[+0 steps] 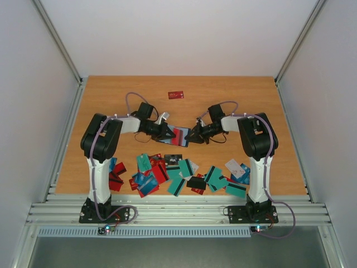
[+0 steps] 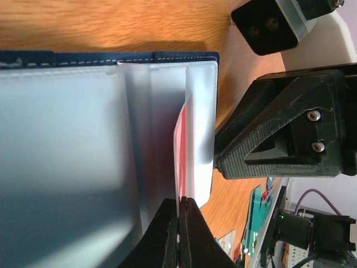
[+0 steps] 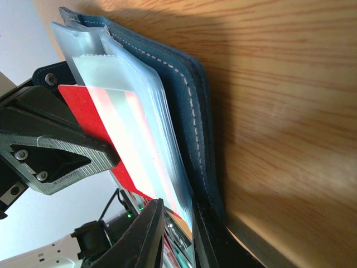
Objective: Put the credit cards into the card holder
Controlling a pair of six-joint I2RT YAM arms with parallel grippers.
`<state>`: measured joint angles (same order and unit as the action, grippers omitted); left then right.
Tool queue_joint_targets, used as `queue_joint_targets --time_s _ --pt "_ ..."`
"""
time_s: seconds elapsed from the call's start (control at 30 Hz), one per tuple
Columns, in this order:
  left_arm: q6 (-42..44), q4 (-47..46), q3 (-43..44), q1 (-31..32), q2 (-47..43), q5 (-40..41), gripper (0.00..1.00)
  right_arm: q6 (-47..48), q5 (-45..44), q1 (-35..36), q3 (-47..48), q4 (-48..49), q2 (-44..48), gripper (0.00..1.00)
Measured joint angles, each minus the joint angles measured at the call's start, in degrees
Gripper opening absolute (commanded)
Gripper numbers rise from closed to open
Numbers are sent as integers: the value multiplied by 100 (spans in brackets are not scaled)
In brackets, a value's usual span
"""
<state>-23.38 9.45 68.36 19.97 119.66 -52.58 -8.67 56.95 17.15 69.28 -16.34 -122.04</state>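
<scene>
Wooden table [image 1: 251,111] is carrying loose credit cards [image 1: 181,168] along its near edge. Mid-table, the left gripper [image 2: 178,209] is pinching a red card [image 3: 83,106] partly inside a clear pocket [image 2: 202,111] of the card holder [image 3: 192,106], whose edge the right gripper [image 3: 181,215] is clamping.

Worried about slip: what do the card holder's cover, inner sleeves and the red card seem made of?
Cover: likely matte navy leatherette, pale stitching along its edge. Sleeves: translucent glossy plastic film, red showing through. Red card: thin, smooth, probably plastic.
</scene>
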Motion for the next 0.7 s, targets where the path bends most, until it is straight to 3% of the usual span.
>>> queue_joint_targets --time_s 0.7 --pt "-35 72 498 81 385 -166 0 175 11 9 131 -223 -39 20"
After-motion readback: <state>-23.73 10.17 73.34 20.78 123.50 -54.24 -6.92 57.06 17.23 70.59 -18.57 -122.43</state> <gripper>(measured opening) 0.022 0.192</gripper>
